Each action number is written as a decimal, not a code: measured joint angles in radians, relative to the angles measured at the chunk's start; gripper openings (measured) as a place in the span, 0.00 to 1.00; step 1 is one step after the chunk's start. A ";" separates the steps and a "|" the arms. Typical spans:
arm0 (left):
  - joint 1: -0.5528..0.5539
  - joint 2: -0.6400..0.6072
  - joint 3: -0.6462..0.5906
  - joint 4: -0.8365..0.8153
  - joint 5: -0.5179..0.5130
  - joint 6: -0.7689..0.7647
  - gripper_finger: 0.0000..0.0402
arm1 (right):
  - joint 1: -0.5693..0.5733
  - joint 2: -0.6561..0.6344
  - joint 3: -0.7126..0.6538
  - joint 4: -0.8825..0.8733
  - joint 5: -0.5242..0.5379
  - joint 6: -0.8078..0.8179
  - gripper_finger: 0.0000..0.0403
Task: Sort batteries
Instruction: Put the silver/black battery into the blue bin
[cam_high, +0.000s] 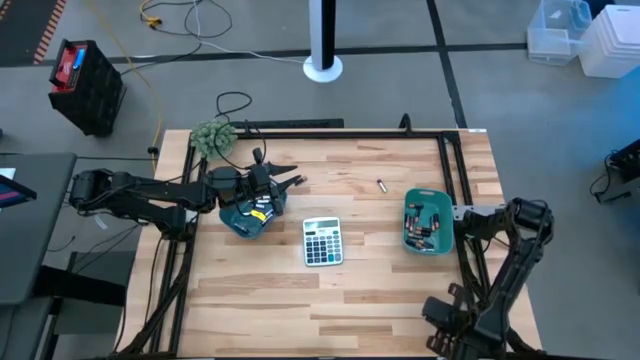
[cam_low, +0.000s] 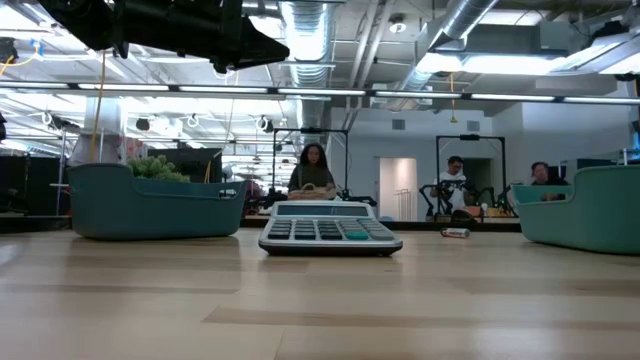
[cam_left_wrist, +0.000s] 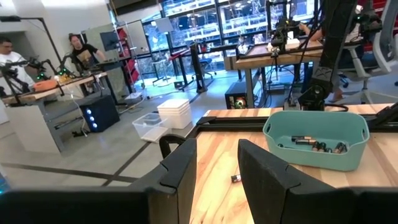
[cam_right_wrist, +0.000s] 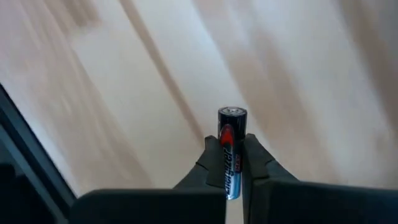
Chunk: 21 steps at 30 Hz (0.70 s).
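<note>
Partway through sorting, the right gripper (cam_right_wrist: 231, 163) clenches one battery (cam_right_wrist: 231, 146) above the bench (cam_high: 340, 300), both trays (cam_high: 428, 245) hold batteries, two strays remain, and the left gripper's (cam_left_wrist: 214, 168) jaws stand parted, empty.

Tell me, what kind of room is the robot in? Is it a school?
Probably a robotics lab or workshop, not a school. Beyond the wooden table there are more workbenches carrying robot arms, bare pipes and ducts along the ceiling, and people working at desks.
</note>
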<state>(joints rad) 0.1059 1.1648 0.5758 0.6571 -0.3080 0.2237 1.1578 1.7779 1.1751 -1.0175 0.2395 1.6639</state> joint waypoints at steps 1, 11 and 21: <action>0.000 0.000 0.000 0.000 0.000 0.000 0.28 | -0.011 -0.004 0.005 -0.008 0.022 -0.022 0.02; -0.027 -0.038 0.000 -0.015 -0.001 0.004 0.28 | -0.203 -0.137 0.101 -0.012 0.400 -0.456 0.02; -0.107 -0.187 0.000 -0.132 -0.002 0.076 0.28 | -0.614 -0.152 0.110 0.486 0.547 -1.307 0.02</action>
<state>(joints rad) -0.0016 0.9779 0.5758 0.5250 -0.3098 0.2994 0.5438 1.6255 1.2850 -0.5316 0.7869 0.3572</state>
